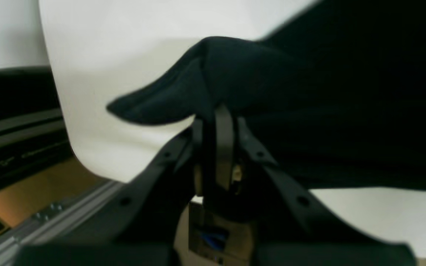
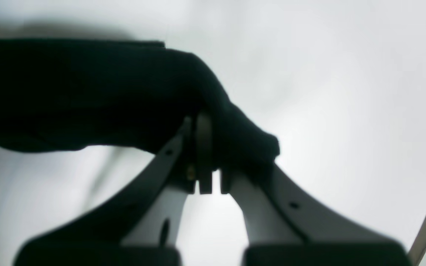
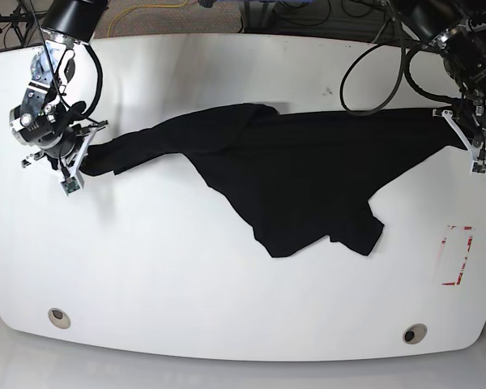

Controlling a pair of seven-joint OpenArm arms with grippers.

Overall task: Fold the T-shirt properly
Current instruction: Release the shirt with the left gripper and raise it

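T-shirt [image 3: 292, 174]: on the table [image 3: 227, 284], stretched across its far half.
Right gripper [image 3: 85, 158]: at the T-shirt's left end.
Left gripper [image 3: 462, 121]: at its right end.
Marked rectangle [image 3: 458, 255]: nearer than the T-shirt's right end.

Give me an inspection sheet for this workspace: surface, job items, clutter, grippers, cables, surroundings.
Surface: white table with rounded corners and two round holes near the front edge.
Job's things: black T-shirt, unfolded, stretched between the two arms, its middle sagging in a point toward the front; no print visible.
Clutter: a red-outlined mark on the table at the base view's right.
Grippers: left gripper shut on one end of the shirt; right gripper shut on the other end.
Cables: black cables loop from the arm at the base view's right; more lie behind the table, a yellow one among them.
Surroundings: floor behind the table; little else seen.
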